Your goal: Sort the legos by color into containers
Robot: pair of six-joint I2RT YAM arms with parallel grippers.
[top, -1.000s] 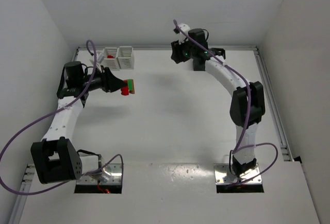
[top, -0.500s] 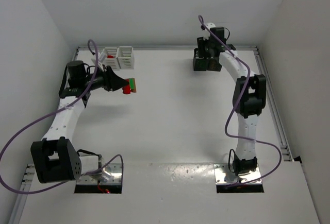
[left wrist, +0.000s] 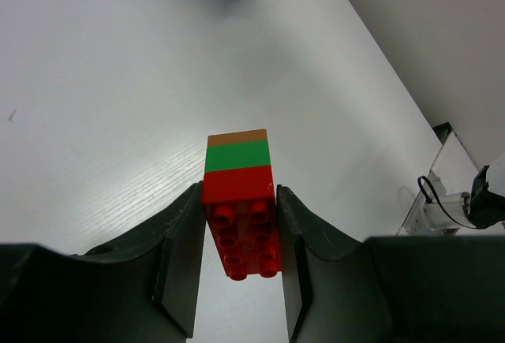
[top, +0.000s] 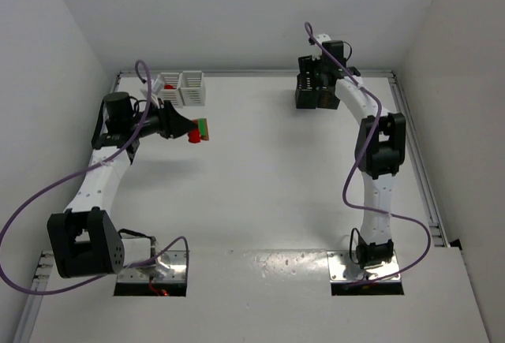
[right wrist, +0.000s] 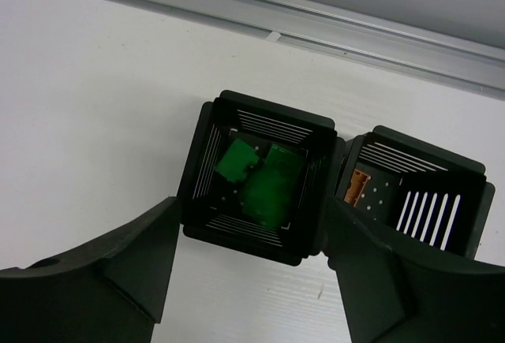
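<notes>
- Left claw (left wrist: 237, 225) clamped a red-green-orange stack (left wrist: 237, 193) near the white bins (top: 181, 88).
- Right claw (right wrist: 248, 229) hung wide over the green-filled black bin (right wrist: 199, 171).
- Best to split the stack before binning.

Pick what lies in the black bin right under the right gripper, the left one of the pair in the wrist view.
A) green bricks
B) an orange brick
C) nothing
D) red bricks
A: the right wrist view looks straight down onto green bricks lying on the floor of that black bin.
</notes>
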